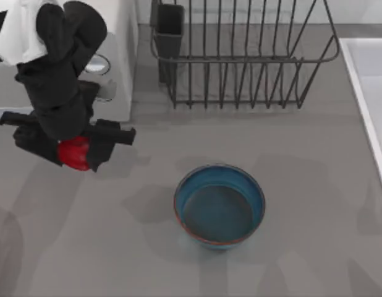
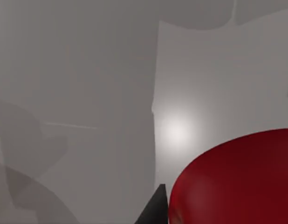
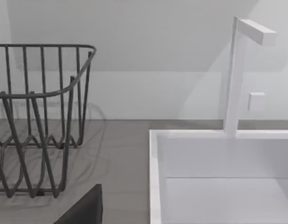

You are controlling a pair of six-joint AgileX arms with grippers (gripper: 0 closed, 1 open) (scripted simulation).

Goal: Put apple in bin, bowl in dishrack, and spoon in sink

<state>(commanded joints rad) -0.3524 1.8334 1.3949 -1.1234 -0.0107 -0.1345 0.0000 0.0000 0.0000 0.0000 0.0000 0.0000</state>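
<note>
My left gripper (image 1: 76, 151) is shut on the small red apple (image 1: 72, 156), held above the table at the left, in front of the microwave. The left wrist view has the apple (image 2: 237, 182) close up beside a dark fingertip (image 2: 153, 212). The teal-blue bowl (image 1: 219, 205) stands upright and alone mid-table, to the right of that gripper. At the back stands the dark wire dishrack (image 1: 240, 62) with its black utensil cup (image 1: 169, 28). The sink (image 1: 364, 80) lies along the right edge. The spoon and bin are out of view. A dark part of my right gripper (image 3: 83, 210) faces the dishrack (image 3: 41, 116) and sink (image 3: 155, 177).
A white microwave (image 1: 120, 55) with round knobs stands at the back left, just behind my left arm. A white faucet (image 3: 235, 74) rises behind the sink. Open grey tabletop (image 1: 314, 185) lies between the bowl, the dishrack and the sink.
</note>
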